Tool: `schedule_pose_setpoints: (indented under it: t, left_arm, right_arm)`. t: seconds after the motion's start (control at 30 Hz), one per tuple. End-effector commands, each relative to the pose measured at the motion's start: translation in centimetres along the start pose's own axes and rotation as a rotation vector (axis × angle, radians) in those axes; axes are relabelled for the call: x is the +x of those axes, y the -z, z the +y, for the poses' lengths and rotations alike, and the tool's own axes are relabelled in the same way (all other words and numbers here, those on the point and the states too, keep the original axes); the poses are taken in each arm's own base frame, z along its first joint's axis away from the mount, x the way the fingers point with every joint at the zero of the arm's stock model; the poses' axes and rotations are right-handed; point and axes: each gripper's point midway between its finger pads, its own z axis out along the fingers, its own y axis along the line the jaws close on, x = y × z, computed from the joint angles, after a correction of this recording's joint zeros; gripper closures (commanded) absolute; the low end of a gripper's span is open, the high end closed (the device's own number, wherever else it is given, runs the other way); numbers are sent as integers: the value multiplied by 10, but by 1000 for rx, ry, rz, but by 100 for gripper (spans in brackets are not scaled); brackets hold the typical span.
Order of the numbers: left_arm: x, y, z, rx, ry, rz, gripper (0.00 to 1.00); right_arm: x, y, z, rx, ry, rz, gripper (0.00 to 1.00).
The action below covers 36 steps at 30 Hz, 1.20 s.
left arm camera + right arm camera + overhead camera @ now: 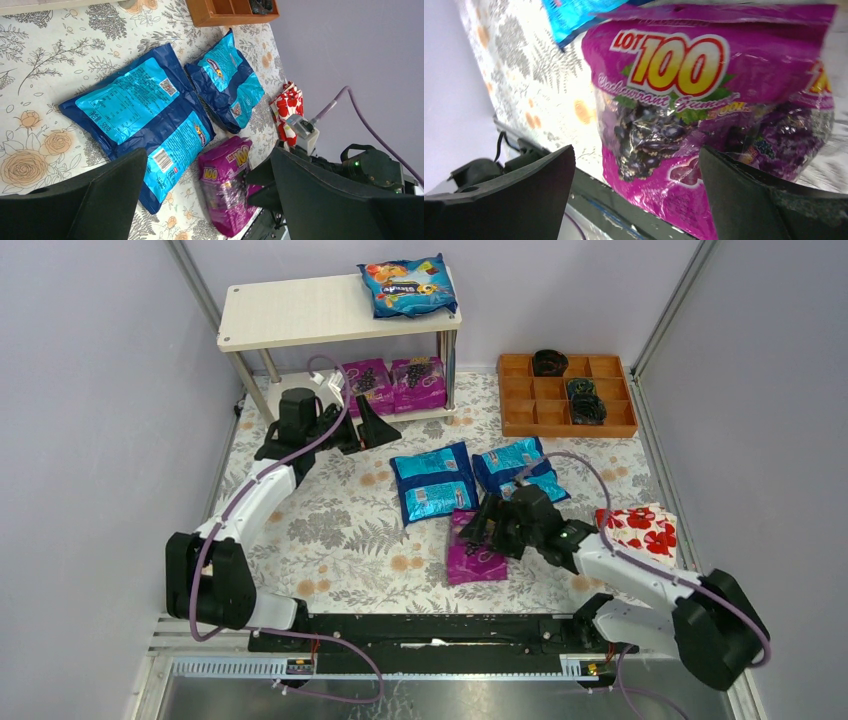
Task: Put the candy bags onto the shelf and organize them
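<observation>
The shelf [300,312] stands at the back left. One blue candy bag [408,286] lies on its top board, and two purple bags [368,383] [418,380] lie on its lower board. Two blue bags [433,481] [517,468] and one purple bag [474,552] lie on the floral cloth. My right gripper [490,528] is open just above that purple bag [704,100], which fills the space between its jaws. My left gripper [365,428] is open and empty in front of the lower board. It looks back at the blue bags [135,110] [227,82] and the purple bag [227,185].
An orange compartment tray [566,395] holding dark items stands at the back right. A white packet with red flowers [640,530] lies behind my right arm. Grey walls close in both sides. A black rail runs along the near edge.
</observation>
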Motion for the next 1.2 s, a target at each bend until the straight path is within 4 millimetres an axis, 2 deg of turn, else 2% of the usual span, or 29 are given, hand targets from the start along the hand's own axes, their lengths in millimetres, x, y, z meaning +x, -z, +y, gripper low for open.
schedule_pose_setpoints:
  t: [0.0,0.1,0.23,0.4,0.5,0.6,0.73,0.83,0.93,1.03,1.17]
  left_arm:
    - [-6,-5,7,-9,-22,-28,1]
    - [-2,-8,10,-17,-12,-18,1]
    - [-1,-12,10,-26,-5,-16,1]
    - [-2,-15,14,-53,24,-25,1]
    - [-3,-14,14,-74,28,-42,1]
    - [-2,-12,15,-96,56,-48,1]
    - [-3,-10,13,-100,72,-52,1]
    - [-2,-9,13,-109,76,-49,1]
    - [-1,-8,13,-112,82,-46,1]
    - [1,-7,13,-110,93,-44,1]
    - [6,-7,13,-105,113,-37,1]
  right_arm:
    - [1,-6,65,-189,80,51,0]
    - [-3,-2,69,-148,249,73,0]
    - [-5,14,53,-18,537,78,0]
    - [19,28,42,37,811,124,0]
    - [20,33,34,161,998,73,1]
    - [28,31,42,213,1188,35,2]
    - [45,30,58,126,1377,17,2]
    - [61,30,60,-25,1530,73,1]
    - [75,32,45,-112,1684,154,1]
    - [65,34,31,-57,1776,146,4]
    - [68,36,17,-67,1849,195,14]
